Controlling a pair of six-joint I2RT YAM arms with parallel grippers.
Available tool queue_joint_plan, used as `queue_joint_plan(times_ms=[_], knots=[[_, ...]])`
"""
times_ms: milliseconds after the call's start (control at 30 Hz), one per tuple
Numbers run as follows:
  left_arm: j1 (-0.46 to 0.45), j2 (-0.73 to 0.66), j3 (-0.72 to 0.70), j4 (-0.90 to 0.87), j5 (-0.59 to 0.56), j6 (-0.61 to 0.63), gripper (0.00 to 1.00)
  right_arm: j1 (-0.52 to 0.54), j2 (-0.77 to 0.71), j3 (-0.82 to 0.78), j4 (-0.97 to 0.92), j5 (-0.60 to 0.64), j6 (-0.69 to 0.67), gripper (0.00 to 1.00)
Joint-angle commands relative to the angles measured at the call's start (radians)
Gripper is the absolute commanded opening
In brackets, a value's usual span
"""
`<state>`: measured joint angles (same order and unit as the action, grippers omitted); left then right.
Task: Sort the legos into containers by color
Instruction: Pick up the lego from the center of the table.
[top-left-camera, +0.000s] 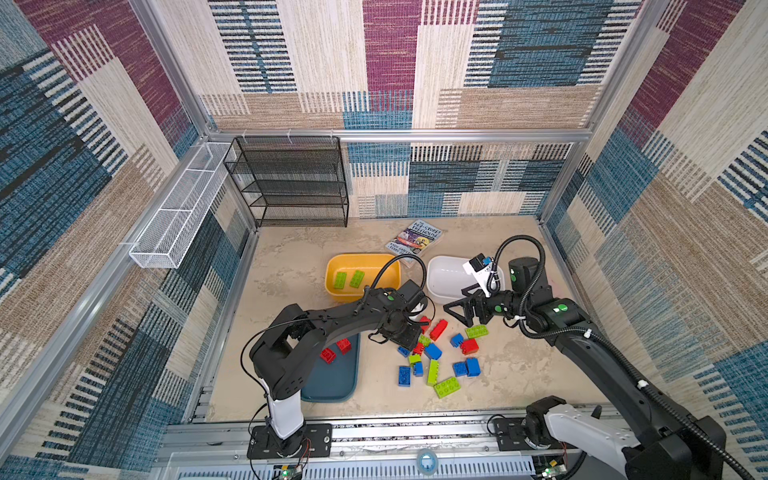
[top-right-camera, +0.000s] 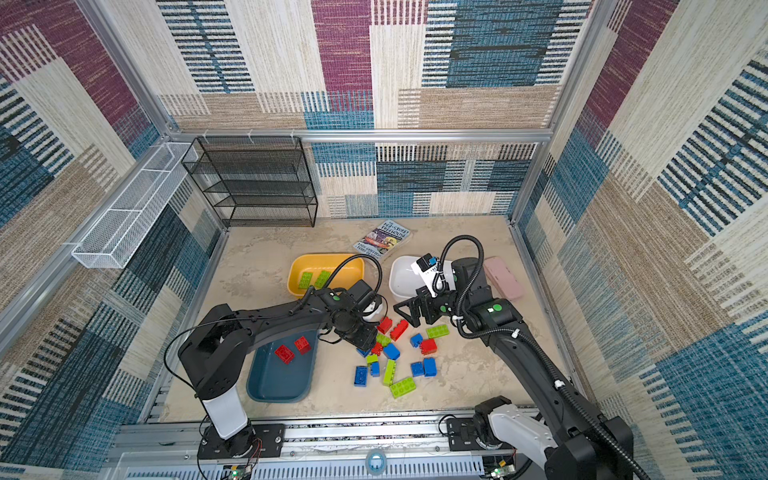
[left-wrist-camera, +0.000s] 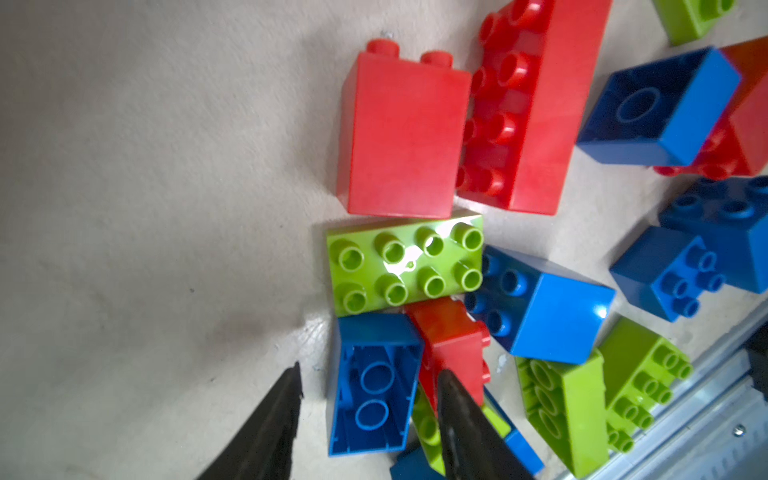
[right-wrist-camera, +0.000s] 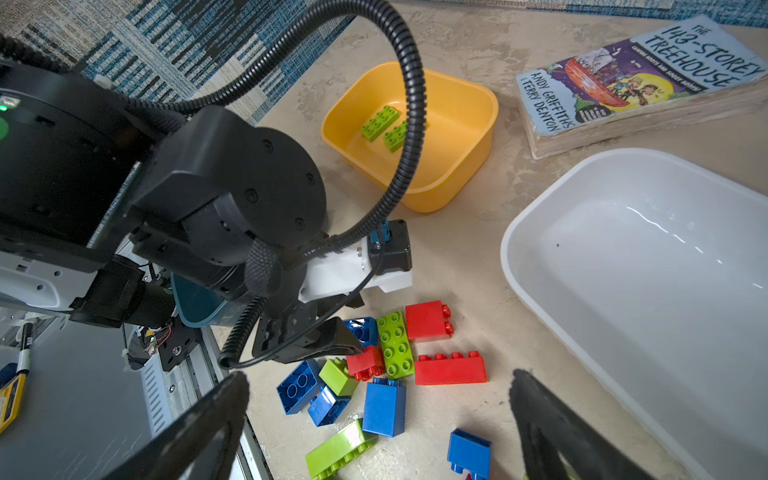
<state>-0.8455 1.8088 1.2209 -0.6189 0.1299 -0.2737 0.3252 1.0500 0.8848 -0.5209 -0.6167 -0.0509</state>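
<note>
While the left claw (left-wrist-camera: 370, 370) sits jaws apart astride an upturned blue brick (left-wrist-camera: 374, 399) on the tabletop (left-wrist-camera: 145, 208), right claw (right-wrist-camera: 378, 376) wide and empty, step is blue pickup; next likely needs a clean pinch clear of the red brick (left-wrist-camera: 453, 345), then the white bin (top-left-camera: 446, 278)

Loose bricks (top-left-camera: 432, 351), lower centre: red, blue, lime green mixed. Yellow bin (top-left-camera: 357, 262): two lime green bricks (top-left-camera: 356, 278). Dark teal bin (top-left-camera: 332, 380): two red bricks (top-left-camera: 344, 345). White bin (top-left-camera: 449, 278) plain. Floor (top-left-camera: 291, 257) mottled beige. Walls (top-left-camera: 83, 166) woven patchwork: blue, maroon, cream, tan, striped. Shelf (top-left-camera: 291, 183) black mesh; basket (top-left-camera: 174, 224) white mesh. Book (top-left-camera: 415, 239) cover purple, blue.
</note>
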Motion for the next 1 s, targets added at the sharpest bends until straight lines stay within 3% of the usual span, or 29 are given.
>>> queue_joint_plan(times_ms=[0,733,833,967], knots=[[-0.001,-0.015,0.001,-0.011,-0.028,0.005,0.50,0.000,-0.007,-0.003,0.012,0.013,0.004,0.99],[-0.041,0.074,0.012,-0.029,-0.050,0.000,0.53,0.001,-0.008,-0.009,0.022,0.005,0.013,0.99],[-0.040,0.087,0.022,-0.029,-0.064,-0.011,0.47,0.000,-0.010,-0.010,0.022,0.006,0.012,0.99],[-0.040,0.077,0.032,-0.052,-0.086,-0.016,0.28,-0.001,-0.009,-0.007,0.019,0.007,0.008,0.99]])
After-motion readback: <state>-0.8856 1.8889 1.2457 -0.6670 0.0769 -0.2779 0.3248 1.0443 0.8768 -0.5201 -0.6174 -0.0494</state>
